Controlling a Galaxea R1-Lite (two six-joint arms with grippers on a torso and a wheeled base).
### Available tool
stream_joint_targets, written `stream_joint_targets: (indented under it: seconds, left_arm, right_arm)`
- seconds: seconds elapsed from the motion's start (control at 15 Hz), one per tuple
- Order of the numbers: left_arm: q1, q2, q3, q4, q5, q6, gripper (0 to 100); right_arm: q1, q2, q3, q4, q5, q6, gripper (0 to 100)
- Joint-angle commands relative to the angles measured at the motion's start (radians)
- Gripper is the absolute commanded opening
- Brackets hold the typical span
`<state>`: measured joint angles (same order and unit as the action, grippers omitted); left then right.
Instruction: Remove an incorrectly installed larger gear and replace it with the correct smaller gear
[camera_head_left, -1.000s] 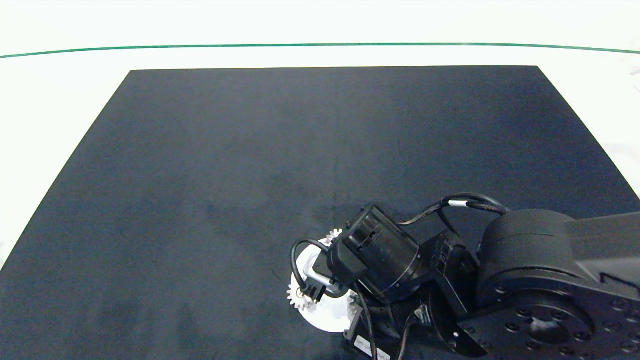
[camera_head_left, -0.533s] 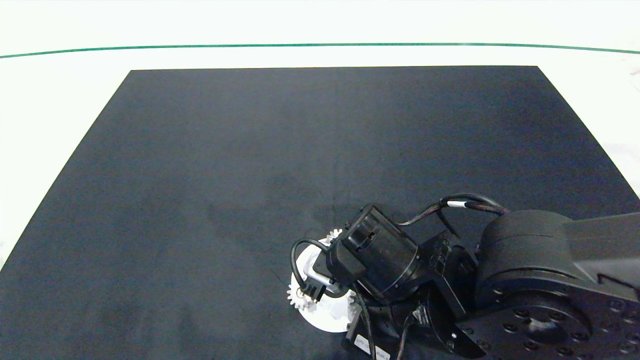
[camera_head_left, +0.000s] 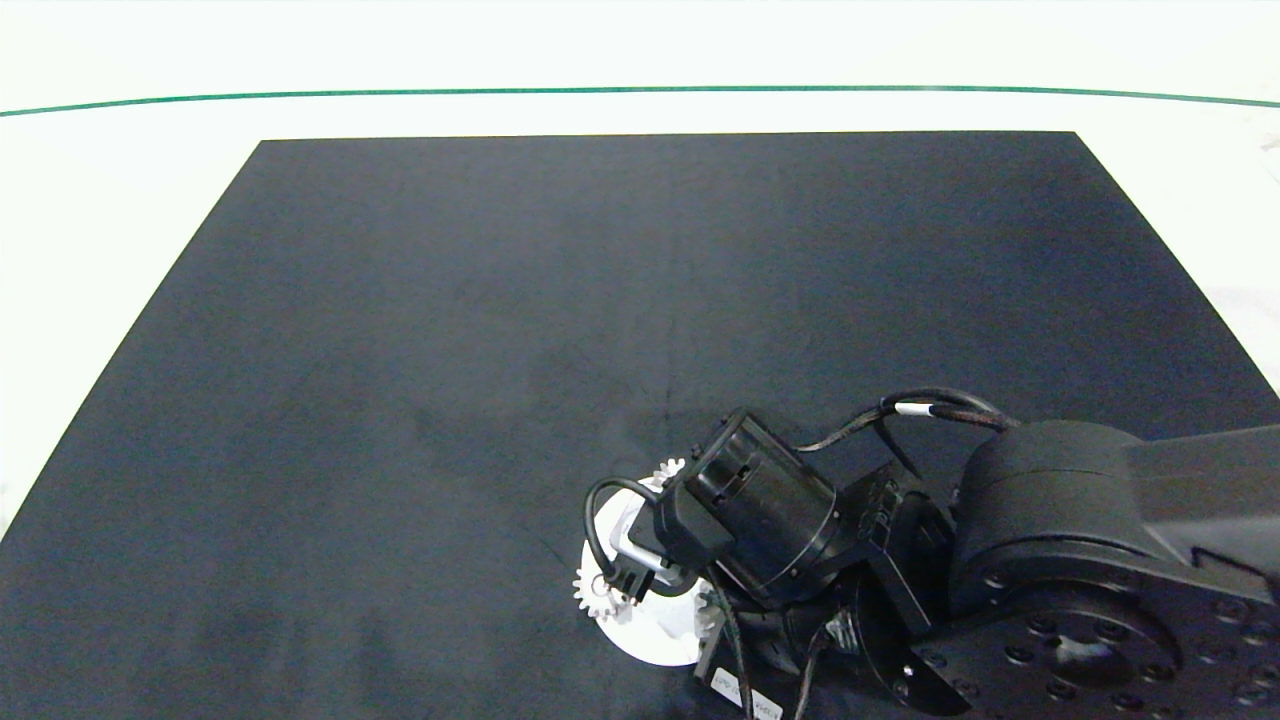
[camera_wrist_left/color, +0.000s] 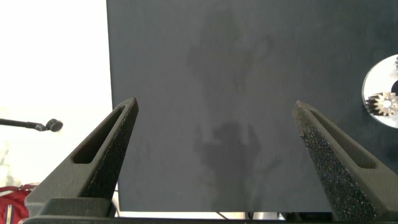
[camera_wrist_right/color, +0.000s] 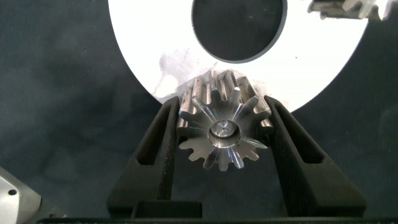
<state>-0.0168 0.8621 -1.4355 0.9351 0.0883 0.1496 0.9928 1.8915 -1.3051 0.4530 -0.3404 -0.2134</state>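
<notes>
Right gripper (camera_wrist_right/color: 224, 134) is closed on the larger gear (camera_wrist_right/color: 223, 129), one grey finger pressed on each side of its long star-like teeth. The gear sits between the fingers over the rim of the white ring plate (camera_wrist_right/color: 149, 59), with a small pin end showing in its centre hole. Past the fingertips is the plate's big round opening, showing the dark mat (camera_wrist_right/color: 56, 93) through it. Another silver gear (camera_wrist_right/color: 345, 7) is partly visible at the plate's far edge, well apart from the held one.

In the head view the right arm's wrist covers most of the plate (camera_head_left: 655, 630); two small gears (camera_head_left: 592, 597) (camera_head_left: 667, 469) peek out at its rim.

Left gripper (camera_wrist_left/color: 214, 118) hangs wide open over bare mat, holding nothing, plate edge (camera_wrist_left/color: 373, 87) off to one side.
</notes>
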Motion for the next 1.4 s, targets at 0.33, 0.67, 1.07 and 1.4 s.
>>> stream_joint_targets:
  seconds: [0.33, 0.67, 1.07, 1.4]
  left_arm:
    - [0.000, -0.002, 0.001, 0.005, 0.001, 0.001, 100]
    - [0.000, -0.006, 0.001, 0.005, 0.001, 0.001, 100]
    - [0.000, -0.006, 0.006, 0.005, 0.001, 0.001, 100]
    - [0.000, -0.006, 0.006, 0.005, 0.001, 0.001, 100]
  right_arm:
    - [-0.003, -0.020, 0.001, 0.001, -0.002, 0.003, 37]
    - [0.001, -0.084, 0.003, 0.007, -0.002, 0.000, 37]
    - [0.010, -0.261, 0.113, 0.010, -0.002, -0.003, 37]
    - [0.020, -0.304, 0.305, 0.000, -0.017, 0.005, 37]
